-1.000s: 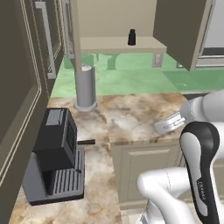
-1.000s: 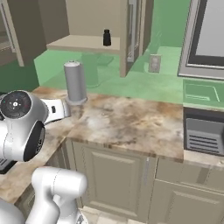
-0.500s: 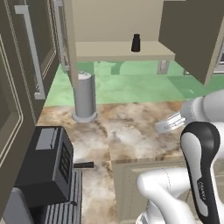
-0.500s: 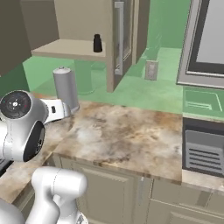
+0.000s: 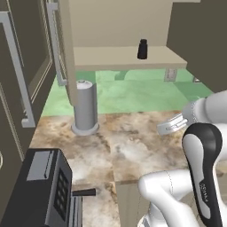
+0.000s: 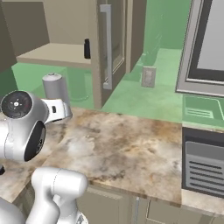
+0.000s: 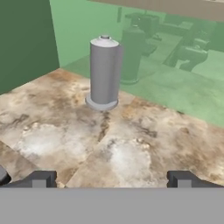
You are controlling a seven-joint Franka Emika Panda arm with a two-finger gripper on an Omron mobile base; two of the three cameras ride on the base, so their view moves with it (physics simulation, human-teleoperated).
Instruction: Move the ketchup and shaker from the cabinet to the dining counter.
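Observation:
The cabinet (image 5: pixel 119 57) stands open above the worktop, its tan door and long silver handle (image 6: pixel 105 46) swung out. On its shelf stands the small black shaker (image 5: pixel 142 48) (image 6: pixel 87 48), upright and alone. The ketchup is out of view, and so is the dining counter. In the hand view my gripper (image 7: pixel 111 178) is open, its two dark fingertips (image 7: pixel 41 178) far apart with nothing between them. It hangs low over the marble worktop, well below and in front of the shelf.
A tall grey cylinder on a round base (image 5: pixel 85 108) (image 7: pixel 104 72) stands on the marble worktop (image 5: pixel 133 150) under the shelf. A black coffee machine (image 5: pixel 42 190) sits at the near left. A dark appliance (image 6: pixel 203 166) is at the right, a wall outlet (image 6: pixel 148 76) behind.
The base has driven closer to the counter, so the whole scene has shifted and grown in both base views. The arm keeps its pose and the gripper stays open.

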